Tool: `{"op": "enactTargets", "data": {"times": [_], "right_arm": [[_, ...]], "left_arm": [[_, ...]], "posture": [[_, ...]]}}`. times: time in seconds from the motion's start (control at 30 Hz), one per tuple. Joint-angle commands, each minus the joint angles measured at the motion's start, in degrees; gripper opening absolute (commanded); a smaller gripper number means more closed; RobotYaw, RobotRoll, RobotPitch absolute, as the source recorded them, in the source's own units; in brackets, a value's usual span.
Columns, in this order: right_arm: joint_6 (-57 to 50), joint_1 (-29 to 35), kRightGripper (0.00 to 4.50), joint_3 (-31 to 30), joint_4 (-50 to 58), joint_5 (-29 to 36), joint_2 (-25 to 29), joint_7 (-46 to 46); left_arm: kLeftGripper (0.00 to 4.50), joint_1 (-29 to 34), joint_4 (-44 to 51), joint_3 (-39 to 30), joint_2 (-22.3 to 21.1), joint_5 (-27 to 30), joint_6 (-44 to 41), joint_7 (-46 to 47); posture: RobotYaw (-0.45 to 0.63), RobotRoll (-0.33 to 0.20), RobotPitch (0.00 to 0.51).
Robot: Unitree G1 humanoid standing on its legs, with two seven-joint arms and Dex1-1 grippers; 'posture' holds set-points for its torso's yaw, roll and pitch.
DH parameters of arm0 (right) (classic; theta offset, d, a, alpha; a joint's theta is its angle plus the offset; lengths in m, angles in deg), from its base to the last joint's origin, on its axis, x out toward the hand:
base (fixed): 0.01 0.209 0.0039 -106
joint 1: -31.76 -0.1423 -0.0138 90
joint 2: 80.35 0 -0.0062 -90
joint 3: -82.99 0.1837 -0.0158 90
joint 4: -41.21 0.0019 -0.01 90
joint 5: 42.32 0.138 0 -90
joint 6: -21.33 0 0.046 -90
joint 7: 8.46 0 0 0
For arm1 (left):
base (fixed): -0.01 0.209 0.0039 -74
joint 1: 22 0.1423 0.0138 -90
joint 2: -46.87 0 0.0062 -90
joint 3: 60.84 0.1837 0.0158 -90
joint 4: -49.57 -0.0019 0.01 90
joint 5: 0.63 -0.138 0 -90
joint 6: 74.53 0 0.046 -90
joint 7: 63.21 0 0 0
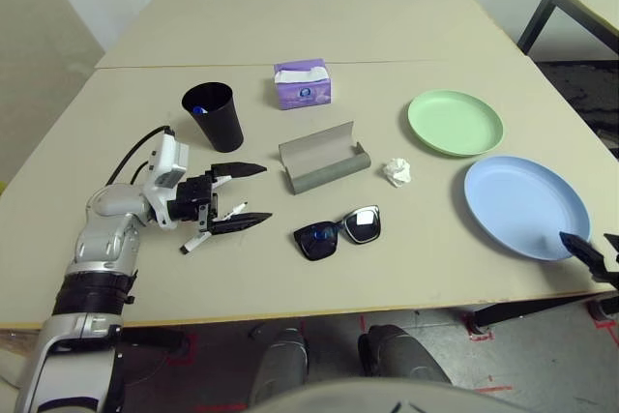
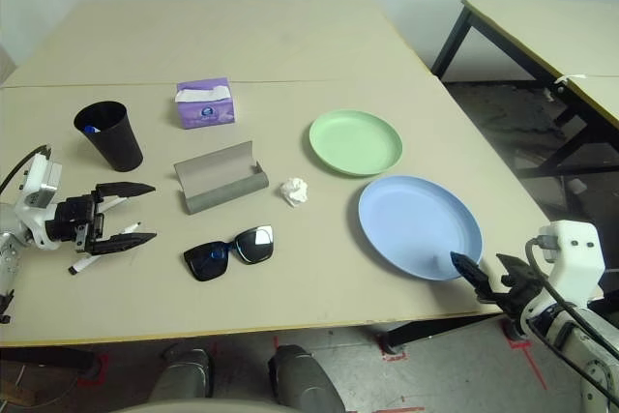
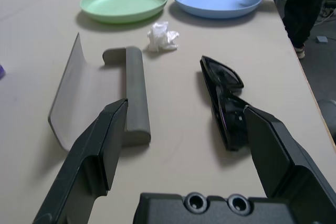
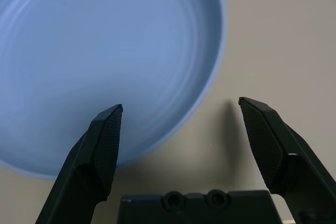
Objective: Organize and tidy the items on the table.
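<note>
In the left eye view, the left gripper stands at the left of the frame with its jaws spread wide, grasping nothing. The right gripper is at the lower right of the right eye view, released too, its black fingers well apart; in the right wrist view one of them reaches over the rim of the pale-blue plate.

That plate, round, smooth and shallow, lies right of centre in the right eye view; the pale-green plate, also round, is above it. Two slim white marker pens lie on the table at the left gripper, partly hidden by it. Near the centre of the left eye view sits the grey glasses case, long and open, its flap raised. Glossy black sunglasses lie below it, and a crumpled white tissue to its right. A tapered black cup stands upper left, beside a boxy purple tissue box farther right.
</note>
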Motion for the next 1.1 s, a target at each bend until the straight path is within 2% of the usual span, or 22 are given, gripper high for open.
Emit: {"op": "enactTargets", "data": {"times": [0.03, 0.37, 0.47, 0.63, 0.8, 0.9, 1.1], "right_arm": [[-5.2, -0.4, 4.5, -0.5, 0.3, 2.2, 0.8, 0.7], [-10.6, -4.5, 4.5, -2.0, -0.7, 2.8, 0.9, 1.7], [-10.7, -5.1, 3.89, -2.4, -0.7, 2.4, 0.7, 1.9], [-10.2, -4.7, 2.07, -3.2, -0.5, 1.7, 0.7, 2.5], [-10.9, -4.0, 0.48, -2.4, -0.1, 2.2, 1.1, 3.2], [-12.8, -3.7, 0.02, -1.0, 0.0, 3.6, 2.4, 4.2], [-21.6, -7.0, 0.0, 2.1, 0.3, 9.8, 5.6, 5.3]], "left_arm": [[4.47, 0.2, 2.4, 0.0, 0.3, 0.4, -0.9, 1.0], [4.47, 1.4, 4.0, -0.3, 0.4, 0.2, -0.6, 2.3], [4.5, 1.8, 4.4, -0.4, 0.3, 0.2, -0.5, 2.7], [4.5, 2.6, 5.0, -0.2, 0.6, 0.3, -0.8, 3.6], [4.5, 2.8, 4.2, 0.1, 1.0, 0.1, -0.2, 3.7], [4.5, 2.6, 2.7, 0.2, 1.3, -0.3, 0.6, 3.4], [4.5, 2.2, 0.5, 0.4, 1.8, -0.8, 2.0, 3.0]], "posture": [[-0.12, 0.0, 0.104], [-0.1, 0.0, 0.104], [-0.1, 0.0, 0.104], [-0.11, 0.0, 0.105], [-0.12, 0.0, 0.105], [-0.13, 0.0, 0.101], [-0.13, 0.0, 0.098]]}}
